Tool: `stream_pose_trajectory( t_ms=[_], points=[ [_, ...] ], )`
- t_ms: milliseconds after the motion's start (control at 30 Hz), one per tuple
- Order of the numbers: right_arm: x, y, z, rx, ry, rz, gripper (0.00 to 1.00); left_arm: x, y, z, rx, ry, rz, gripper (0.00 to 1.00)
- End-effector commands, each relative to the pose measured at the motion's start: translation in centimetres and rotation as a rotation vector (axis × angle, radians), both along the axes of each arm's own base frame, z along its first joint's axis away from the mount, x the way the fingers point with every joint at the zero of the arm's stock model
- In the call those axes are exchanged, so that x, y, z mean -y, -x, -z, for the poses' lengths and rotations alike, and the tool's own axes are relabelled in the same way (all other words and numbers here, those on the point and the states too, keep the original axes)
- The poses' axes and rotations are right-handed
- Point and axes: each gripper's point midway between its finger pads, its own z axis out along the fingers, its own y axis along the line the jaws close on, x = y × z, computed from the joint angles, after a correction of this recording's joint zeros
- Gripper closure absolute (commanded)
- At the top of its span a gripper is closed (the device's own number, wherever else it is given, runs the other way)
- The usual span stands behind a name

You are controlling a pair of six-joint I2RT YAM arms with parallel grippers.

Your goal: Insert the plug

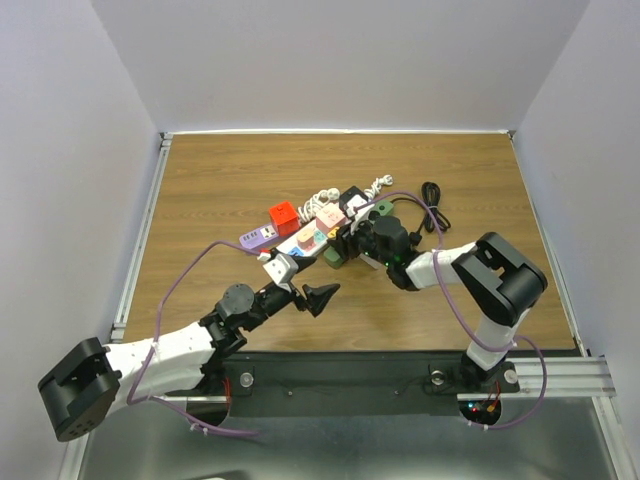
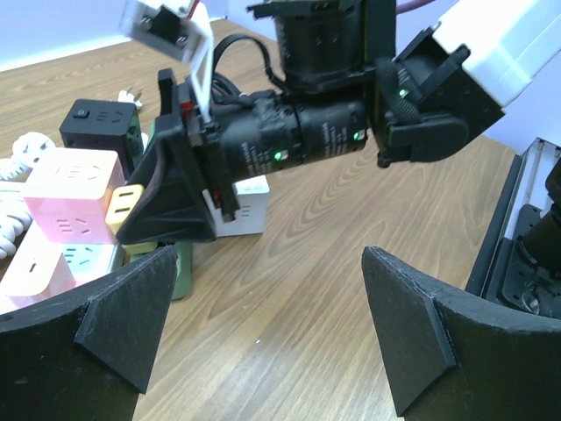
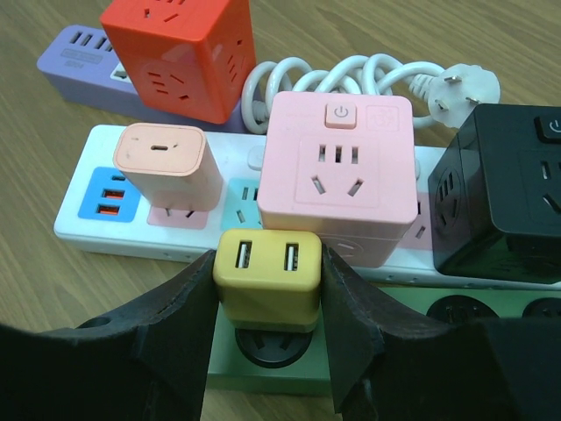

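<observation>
1. Left gripper (image 2: 267,342): nearest item, jaws wide apart, empty, hovering over bare table (image 1: 200,180).
2. Right gripper (image 3: 267,298): clamped on the sides of the yellow plug (image 3: 267,276), a rounded, upright mustard block with two USB ports on its face.
3. Green strip (image 3: 272,373): the plug sits directly over its round socket. Prongs hidden, so we cannot tell if they have entered. We judge pickup and alignment done, with pressing home and release left.
4. Beyond: white strip (image 3: 79,224), pink cube (image 3: 342,175); farthest, red cube (image 3: 175,53).
</observation>
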Motion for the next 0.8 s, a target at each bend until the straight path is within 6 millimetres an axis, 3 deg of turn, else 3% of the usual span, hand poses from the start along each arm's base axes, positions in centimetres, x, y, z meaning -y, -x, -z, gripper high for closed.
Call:
stream_pose_trajectory(
  t_ms=[0, 433, 633, 767],
  points=[
    [4.2, 5.1, 10.8, -0.306, 0.281, 0.054, 0.99, -0.1, 0.4, -1.5, 0.039, 0.058, 0.015, 0.02],
    [4.1, 6.6, 10.7, -0.351, 0.261, 0.096, 1.0, 0.0, 0.8, -1.6, 0.04, 0.063, 0.038, 0.03],
    [5.0, 8.2, 12.6, -0.414, 0.317, 0.139, 1.0, 0.1, 1.1, -1.9, 0.051, 0.068, 0.057, 0.04],
    [5.0, 9.0, 12.7, -0.434, 0.307, 0.152, 1.0, 0.1, 1.3, -1.9, 0.054, 0.073, 0.064, 0.05]
  ],
)
